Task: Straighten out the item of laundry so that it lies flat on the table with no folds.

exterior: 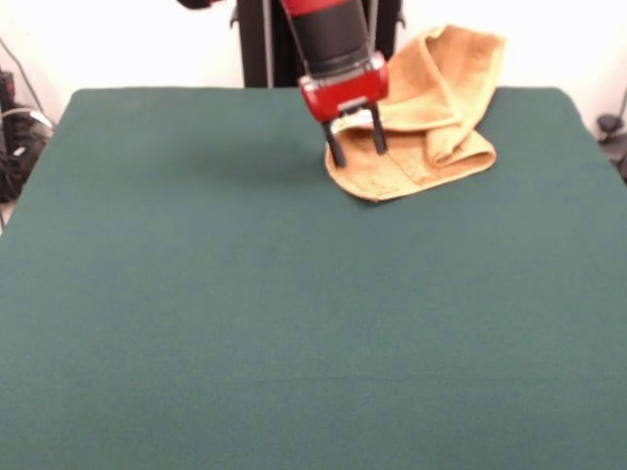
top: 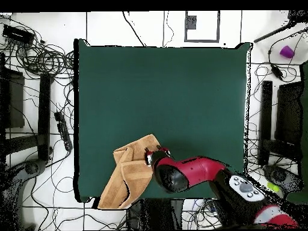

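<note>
Down at the fingers [exterior: 334, 153]: two dark prongs spread apart, tips at the left edge of the orange-yellow hand towel [exterior: 431, 127], gripping nothing visible. Above them, red gripper [exterior: 356, 143] on the red and black arm [top: 198, 172]. Towel bunched and folded over itself, around one o'clock on the green table [exterior: 245, 313], part hanging past the far edge.

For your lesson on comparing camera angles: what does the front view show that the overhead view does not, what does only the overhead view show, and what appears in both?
Only the front view clearly shows the gripper's two dark fingers apart, at the towel's edge. Only the overhead view shows the purple object. Both show the folded orange-yellow towel, the green table and the red arm.
</note>
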Available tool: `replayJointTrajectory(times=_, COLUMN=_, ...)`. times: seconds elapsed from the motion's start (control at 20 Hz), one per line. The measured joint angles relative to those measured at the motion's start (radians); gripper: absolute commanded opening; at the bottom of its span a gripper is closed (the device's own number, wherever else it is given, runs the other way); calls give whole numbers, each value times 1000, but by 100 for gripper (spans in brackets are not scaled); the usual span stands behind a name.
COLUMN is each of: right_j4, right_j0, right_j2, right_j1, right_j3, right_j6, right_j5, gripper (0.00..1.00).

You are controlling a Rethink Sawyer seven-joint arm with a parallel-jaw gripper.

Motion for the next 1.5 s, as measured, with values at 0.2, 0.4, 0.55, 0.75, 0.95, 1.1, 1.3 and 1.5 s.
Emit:
replayJointTrajectory(times=0.2, right_j4=-6, right_j0=87, right_j2=-48, right_j1=20, right_j3=-56, right_j6=0, right_j5=0, gripper=100)
replayJointTrajectory(times=0.4, right_j4=-6, right_j0=123, right_j2=-74, right_j1=9, right_j3=-62, right_j6=0, right_j5=0, gripper=100)
replayJointTrajectory(times=0.55, right_j4=-5, right_j0=132, right_j2=-82, right_j1=9, right_j3=-64, right_j6=0, right_j5=-1, gripper=100)
replayJointTrajectory(times=0.75, right_j4=-5, right_j0=151, right_j2=-98, right_j1=6, right_j3=-68, right_j6=0, right_j5=-7, gripper=100)
replayJointTrajectory(times=0.95, right_j4=-6, right_j0=164, right_j2=-111, right_j1=6, right_j3=-70, right_j6=0, right_j5=-16, gripper=100)
replayJointTrajectory(times=1.1, right_j4=-5, right_j0=176, right_j2=-121, right_j1=5, right_j3=-72, right_j6=0, right_j5=-22, gripper=100)
replayJointTrajectory(times=1.3, right_j4=-5, right_j0=186, right_j2=-129, right_j1=3, right_j3=-76, right_j6=0, right_j5=-21, gripper=100)
replayJointTrajectory(times=1.5, right_j4=-6, right_j0=165, right_j2=-112, right_j1=4, right_j3=-75, right_j6=0, right_j5=-10, gripper=100)
